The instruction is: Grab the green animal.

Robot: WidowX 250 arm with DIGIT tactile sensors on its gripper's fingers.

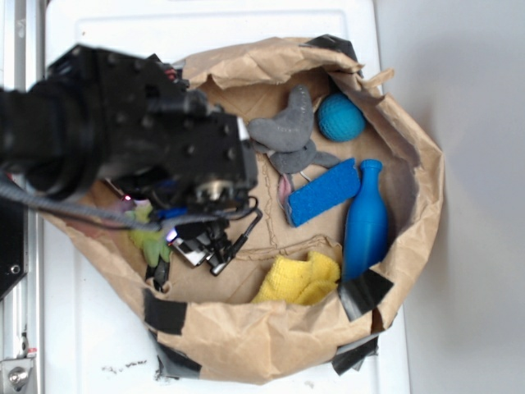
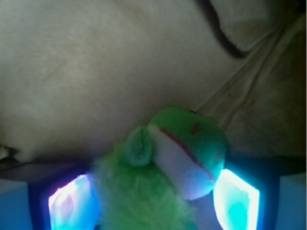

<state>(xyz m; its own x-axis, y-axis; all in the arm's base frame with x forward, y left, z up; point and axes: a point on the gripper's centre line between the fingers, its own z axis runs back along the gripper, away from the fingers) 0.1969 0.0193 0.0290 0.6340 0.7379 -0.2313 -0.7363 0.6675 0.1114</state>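
Observation:
The green animal [image 2: 168, 172] is a fuzzy lime-green plush frog with a white-and-red mouth. In the wrist view it fills the space between my two glowing pads: its body is against the left pad [image 2: 72, 203] and its head against the right pad [image 2: 236, 203]. My gripper [image 2: 156, 203] is shut on it. In the exterior view the frog [image 1: 149, 243] shows at the left inside wall of the brown paper bag [image 1: 246, 328], mostly hidden under my black arm and gripper [image 1: 184, 238]; only its green fuzz and legs stick out.
Inside the bag lie a grey plush animal [image 1: 287, 131], a teal ball [image 1: 340, 116], a blue sponge [image 1: 324, 191], a blue bottle [image 1: 367, 222] and a yellow cloth [image 1: 299, 279]. The bag's crumpled walls rise close on my left.

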